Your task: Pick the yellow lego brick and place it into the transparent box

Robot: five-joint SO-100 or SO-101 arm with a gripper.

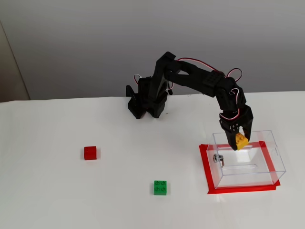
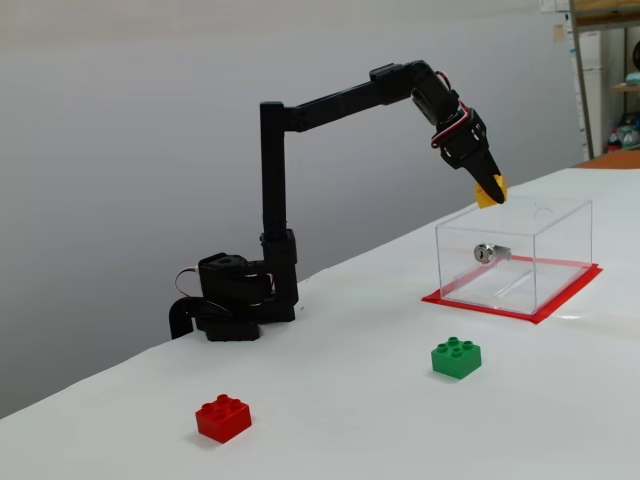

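Note:
My black gripper (image 1: 239, 141) (image 2: 492, 190) is shut on the yellow lego brick (image 1: 242, 141) (image 2: 488, 194) and holds it just above the open top of the transparent box (image 1: 248, 167) (image 2: 545, 262), over its far side. The box stands on a red taped rectangle at the right of the table in both fixed views. A small metal fitting (image 1: 218, 158) (image 2: 484, 253) sits on the box's wall. The brick hangs tilted between the fingertips, partly covered by them.
A green studded brick (image 1: 160, 187) (image 2: 456, 357) lies on the white table in front of the box. A red brick (image 1: 90, 152) (image 2: 223, 417) lies further left. The arm's base (image 1: 145, 102) (image 2: 232, 305) stands at the table's back edge.

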